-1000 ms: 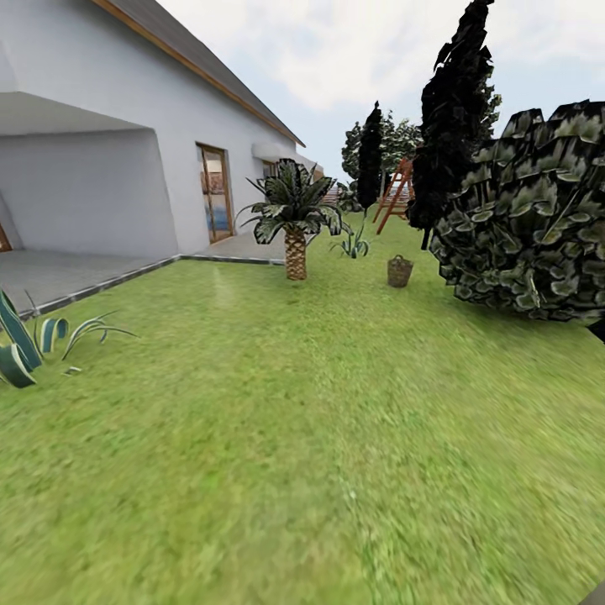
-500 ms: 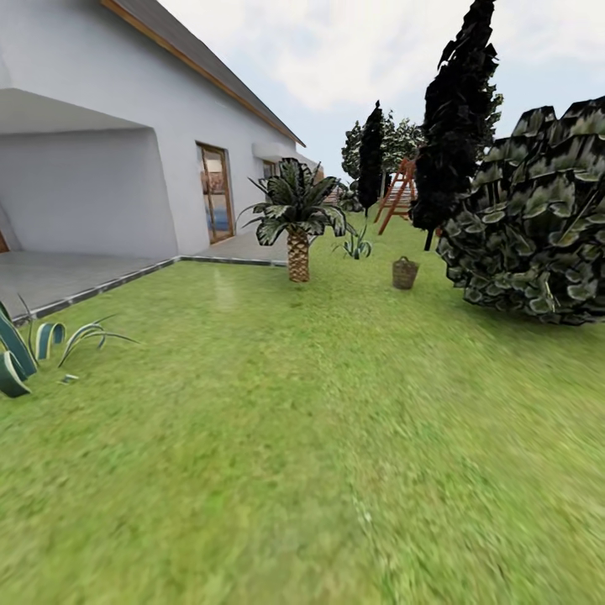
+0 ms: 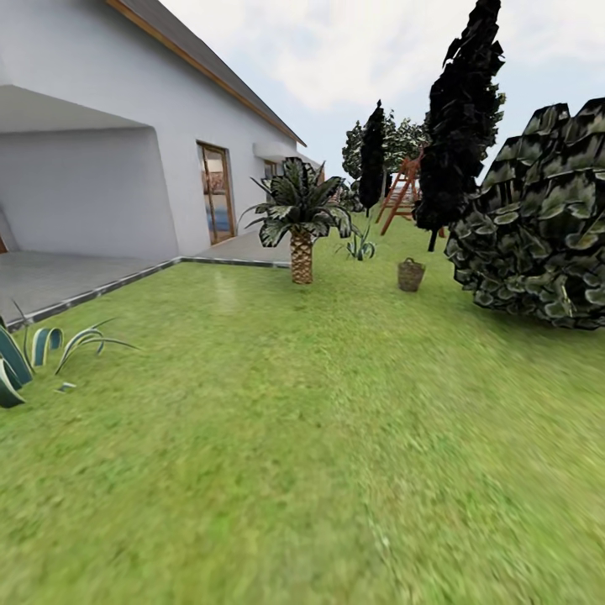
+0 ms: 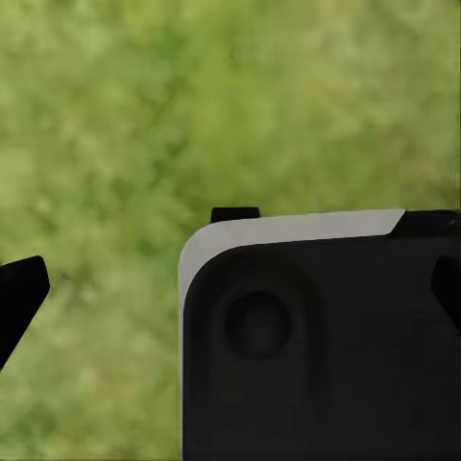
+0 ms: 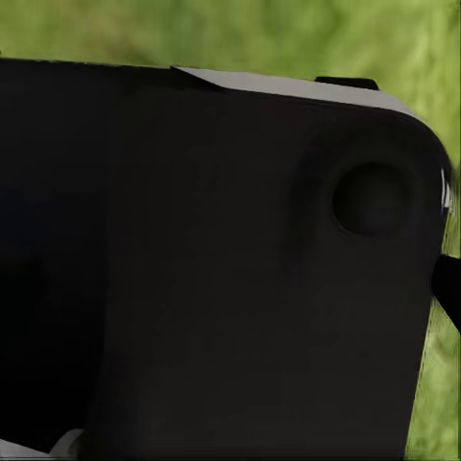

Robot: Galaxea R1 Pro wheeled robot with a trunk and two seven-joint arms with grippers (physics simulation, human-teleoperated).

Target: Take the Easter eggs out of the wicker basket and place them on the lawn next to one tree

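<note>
- A home's back garden, rendered in a simulator.
- A wide lawn (image 3: 277,437) runs up to a white house (image 3: 101,143) with a glazed wooden door (image 3: 216,193) and a grey paved terrace (image 3: 76,273).
- A short palm (image 3: 300,220), dark trees (image 3: 460,126) and a red-brown playset (image 3: 403,193) stand farther back.

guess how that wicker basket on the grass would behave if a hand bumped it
The wicker basket looks small and loosely woven, so probably light and easy to shove or tip. It stands upright on the lawn, whose grass might drag on it. Its contents aren't visible from here.
</note>
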